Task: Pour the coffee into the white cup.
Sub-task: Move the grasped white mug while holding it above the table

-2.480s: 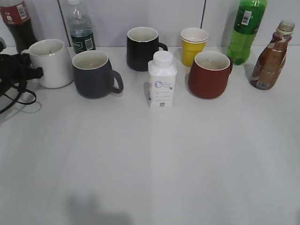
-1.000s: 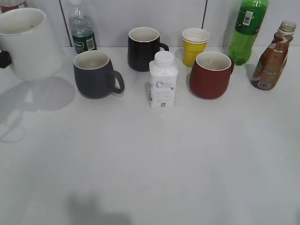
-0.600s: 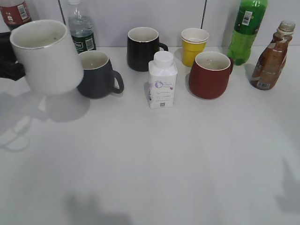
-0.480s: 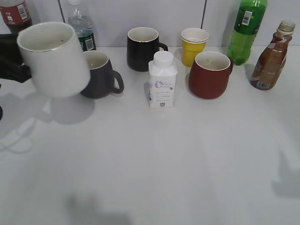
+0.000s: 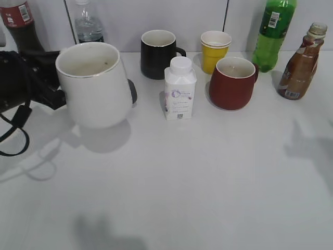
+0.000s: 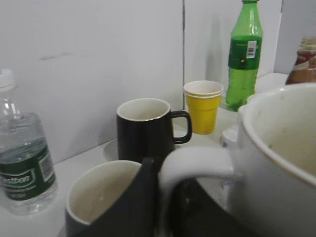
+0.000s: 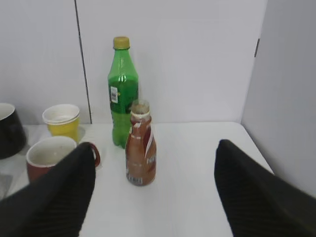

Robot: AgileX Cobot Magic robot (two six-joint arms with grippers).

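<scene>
The white cup (image 5: pixel 96 86) hangs above the table at the left, over its own shadow. My left gripper (image 5: pixel 56 96) is shut on its loop handle (image 6: pixel 197 160). In the left wrist view the cup (image 6: pixel 284 148) fills the right side, and a black finger (image 6: pixel 143 197) presses against the handle. The coffee bottle (image 5: pixel 302 65) stands upright at the back right with light-brown liquid in it. In the right wrist view it (image 7: pixel 140 150) stands ahead, between the wide-open fingers of my right gripper (image 7: pixel 153 197), and clear of them. The right gripper is outside the exterior view.
A dark grey mug (image 6: pixel 98 197) sits right behind the held cup. A black mug (image 5: pixel 157 52), yellow paper cup (image 5: pixel 215 49), red mug (image 5: pixel 233 82) and white carton bottle (image 5: pixel 180 88) stand mid-table. A green bottle (image 5: pixel 273 34), cola bottle (image 5: pixel 18 23) and water bottle (image 5: pixel 88 26) line the back wall.
My left gripper has lifted the white cup from the back left and carried it right and toward the front. A shadow has appeared on the table at the right.
</scene>
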